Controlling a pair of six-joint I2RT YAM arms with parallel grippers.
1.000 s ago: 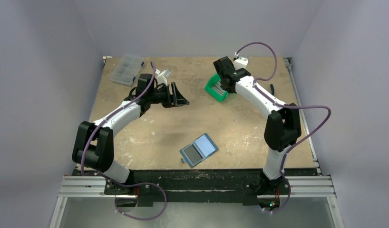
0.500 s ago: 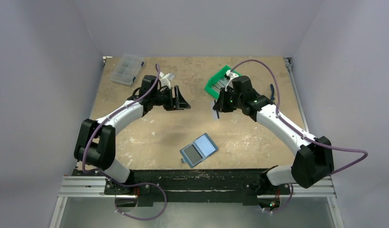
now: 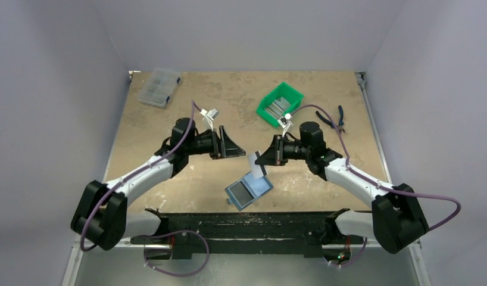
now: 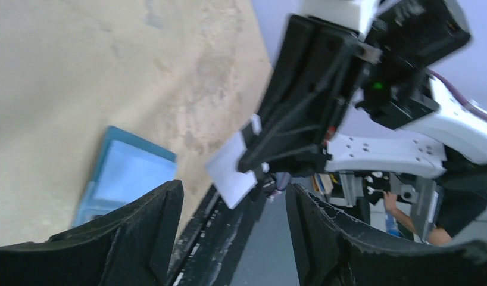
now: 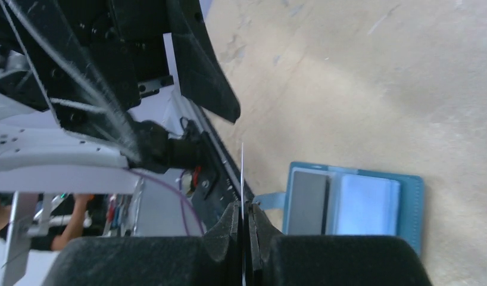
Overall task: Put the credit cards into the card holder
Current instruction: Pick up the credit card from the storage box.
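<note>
Right wrist: teal card holder (image 5: 354,202) lies open, grey-blue inside.

The left arm (image 3: 140,177) and right arm (image 3: 355,177) have white shells between chunky black joints, each trailed by a purple cable (image 3: 434,197). The left gripper (image 4: 233,189) has black wedge fingers (image 4: 140,238); a green light (image 4: 378,85) glows on the right arm.

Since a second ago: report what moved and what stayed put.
The right tool, shut on a thin pale rectangular card, swung from the green plastic bin toward the near edge and now holds the card close to the open teal folding wallet. The left tool, open, came nearer and faces the card. Wallet, bin and clear compartment box stayed put.
</note>
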